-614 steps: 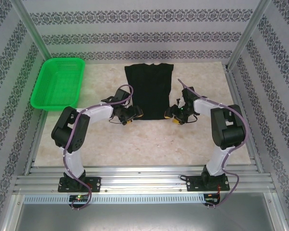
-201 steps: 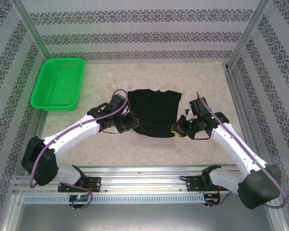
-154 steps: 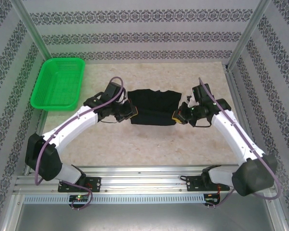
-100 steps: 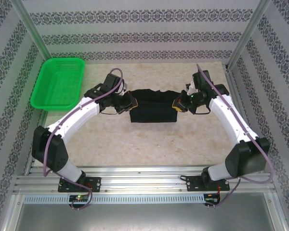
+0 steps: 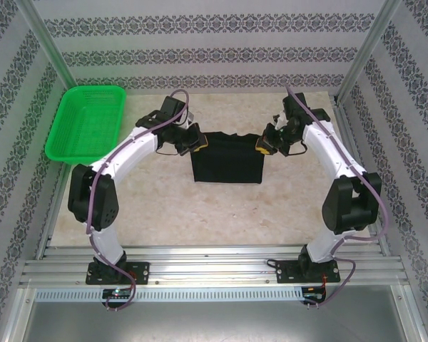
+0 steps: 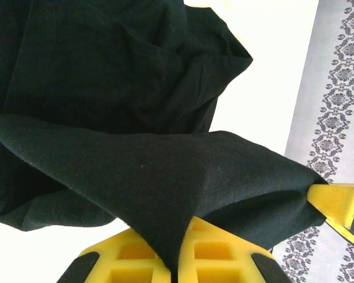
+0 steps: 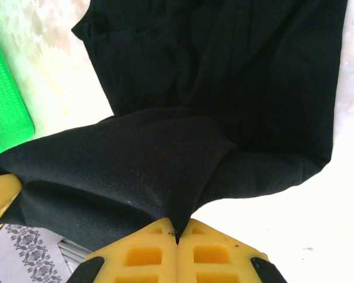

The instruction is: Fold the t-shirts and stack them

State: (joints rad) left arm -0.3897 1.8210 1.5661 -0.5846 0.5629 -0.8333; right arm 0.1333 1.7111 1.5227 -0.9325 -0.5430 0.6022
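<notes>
One black t-shirt (image 5: 227,160) lies in the middle of the table, partly folded over on itself into a squat rectangle. My left gripper (image 5: 197,144) is shut on its near left corner, and the cloth (image 6: 165,183) drapes from the yellow jaws (image 6: 176,259) in the left wrist view. My right gripper (image 5: 260,146) is shut on the near right corner. Black fabric (image 7: 159,165) is pinched between its yellow fingers (image 7: 177,236) in the right wrist view. Both held corners are up off the table.
A green mesh basket (image 5: 85,122) stands at the far left of the table, its edge (image 7: 6,106) also visible in the right wrist view. Patterned walls enclose the beige tabletop (image 5: 221,214) on three sides. Metal posts (image 5: 360,57) rise at the back corners.
Both grippers have lifted the shirt's near edge up off the table. The arms have stretched out toward the back.
</notes>
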